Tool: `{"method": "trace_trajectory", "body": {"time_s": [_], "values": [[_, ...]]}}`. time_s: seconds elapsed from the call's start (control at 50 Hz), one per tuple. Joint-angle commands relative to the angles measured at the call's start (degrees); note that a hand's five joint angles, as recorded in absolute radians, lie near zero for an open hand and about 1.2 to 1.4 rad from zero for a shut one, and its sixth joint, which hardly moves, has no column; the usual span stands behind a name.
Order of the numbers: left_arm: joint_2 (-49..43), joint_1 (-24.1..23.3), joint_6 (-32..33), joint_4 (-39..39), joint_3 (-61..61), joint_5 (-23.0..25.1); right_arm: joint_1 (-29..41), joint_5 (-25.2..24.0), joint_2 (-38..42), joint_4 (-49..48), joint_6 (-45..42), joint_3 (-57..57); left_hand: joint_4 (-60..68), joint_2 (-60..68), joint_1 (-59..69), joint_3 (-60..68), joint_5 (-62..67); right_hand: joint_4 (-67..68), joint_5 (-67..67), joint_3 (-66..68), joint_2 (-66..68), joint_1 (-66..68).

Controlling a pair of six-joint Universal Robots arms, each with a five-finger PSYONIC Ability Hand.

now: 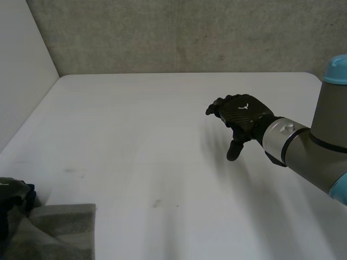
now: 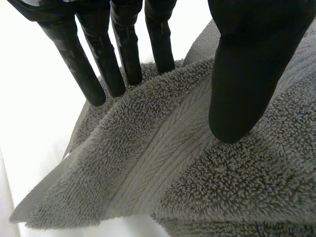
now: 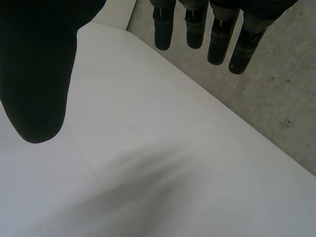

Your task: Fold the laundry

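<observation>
The grey towel (image 2: pixel 197 187) lies at the left hand (image 1: pixel 12 194) fingers (image 2: pixel 74 54).
They are straight, apart from the thumb; the right hand (image 1: pixel 242 115) fingers (image 3: pixel 219 37) hang relaxed, apart, above the tabletop (image 1: pixel 135 135).

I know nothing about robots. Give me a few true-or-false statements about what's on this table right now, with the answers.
1. A grey towel lies by the near edge of the white table, on the robot's left side. True.
2. The right hand is gripping the towel. False: it hovers over bare table far from the towel, fingers relaxed and holding nothing.
3. The left hand is at the towel. True: its wrist view shows its fingers and thumb against the cloth.
4. The robot's hands are white. False: both are black; the arms are grey with light-blue caps.
</observation>
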Motion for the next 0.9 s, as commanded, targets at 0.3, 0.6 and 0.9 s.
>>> {"method": "trace_trajectory", "body": {"time_s": [0.3,0.6,0.9], "values": [[-0.73,-2.73,-0.18,5.22,0.88,0.3,0.0,0.0,-0.68,-0.06,0.0,0.36,49.25,49.2,48.86,49.33,49.28,-3.38,-3.76,-2.21,-3.1,-2.06],[-4.93,-29.07,-22.65,9.78,25.37,2.76,-0.79,0.09,-1.12,-0.33,-0.09,-0.69,49.25,49.2,48.86,49.33,49.28,-3.38,-3.76,-2.21,-3.1,-2.06],[-33.95,-51.78,-27.43,11.9,55.29,-8.84,-8.34,6.49,-4.2,-0.59,0.97,-6.31,49.25,49.2,48.86,49.33,49.28,-3.38,-3.76,-2.21,-3.1,-2.06]]}}
